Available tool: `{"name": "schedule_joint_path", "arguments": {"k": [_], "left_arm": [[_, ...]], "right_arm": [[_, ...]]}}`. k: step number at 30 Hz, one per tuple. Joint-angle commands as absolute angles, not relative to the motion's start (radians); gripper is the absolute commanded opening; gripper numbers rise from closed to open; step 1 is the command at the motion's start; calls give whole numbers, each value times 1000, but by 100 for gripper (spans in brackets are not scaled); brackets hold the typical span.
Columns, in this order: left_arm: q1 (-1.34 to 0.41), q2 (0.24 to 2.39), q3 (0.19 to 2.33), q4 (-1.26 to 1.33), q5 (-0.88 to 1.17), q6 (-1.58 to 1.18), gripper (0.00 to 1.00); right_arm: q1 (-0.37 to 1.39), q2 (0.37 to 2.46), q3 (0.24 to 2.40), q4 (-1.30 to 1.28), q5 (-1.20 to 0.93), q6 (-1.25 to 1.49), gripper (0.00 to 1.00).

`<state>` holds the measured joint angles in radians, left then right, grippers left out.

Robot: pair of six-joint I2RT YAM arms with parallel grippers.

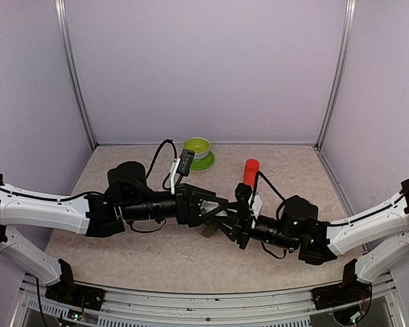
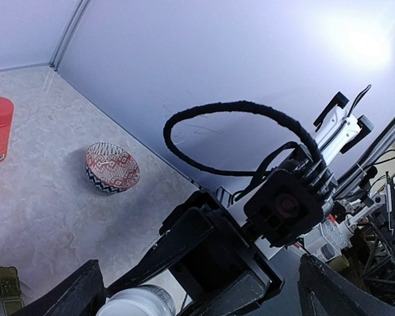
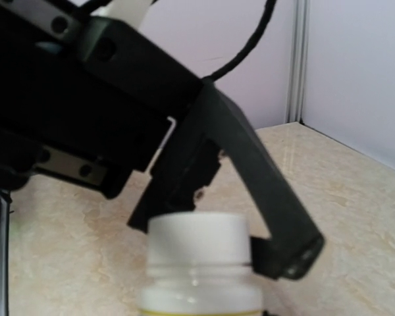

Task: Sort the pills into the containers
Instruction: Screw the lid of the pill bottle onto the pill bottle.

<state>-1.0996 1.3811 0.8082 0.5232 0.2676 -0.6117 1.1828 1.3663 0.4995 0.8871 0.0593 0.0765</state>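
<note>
Two arms meet mid-counter [image 1: 157, 255] in the top view, claws nose to nose. Left claw [image 1: 223, 210] is spread wide, and right claw [image 1: 232, 221] pokes in between its fingers. Containers [image 1: 208, 231] sit on the counter right under the claws, mostly hidden, with only a dark olive corner showing. Green bowl [image 1: 197, 146] on its saucer [image 1: 206, 163] is at the back wall. Red bottle [image 1: 251, 172] stands upright just right of it. Both are apart from the claws.

Left wrist: left fingers [image 2: 69, 299] sit far apart at the bottom corners, gripping nothing. White bottle [image 2: 137, 304] shows only its cap at the bottom edge, nearer the left-side finger and hard against the right claw's black body. Containers [image 2: 3, 286] are bottom-left on the counter, a dark green strip cut off by the frame edge. Red bottle is far left, and patterned bowl [image 2: 112, 168] sits near the wall.

Right wrist: white bottle [image 3: 197, 263] is upright at bottom centre, clear of the counter. Right claw pinches it below the frame edge, its own fingers out of shot. One left fingertip [image 3: 296, 253] sits just beside the cap; can't tell if it touches.
</note>
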Motion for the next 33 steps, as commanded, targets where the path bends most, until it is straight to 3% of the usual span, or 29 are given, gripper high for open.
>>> {"name": "schedule_joint_path", "arguments": {"k": [1, 13, 22, 33], "left_arm": [[-1132, 1375, 813, 606, 355, -610, 99], [-1098, 1321, 874, 339, 281, -635, 98], [-1060, 1335, 895, 228, 349, -673, 74], [-1029, 1372, 930, 206, 409, -677, 62]], "right_arm": [[1187, 1406, 531, 848, 40, 94, 23], [1187, 1255, 472, 778, 0, -24, 23], [1187, 1170, 461, 676, 16, -93, 23], [1189, 1149, 474, 608, 27, -123, 23]]}}
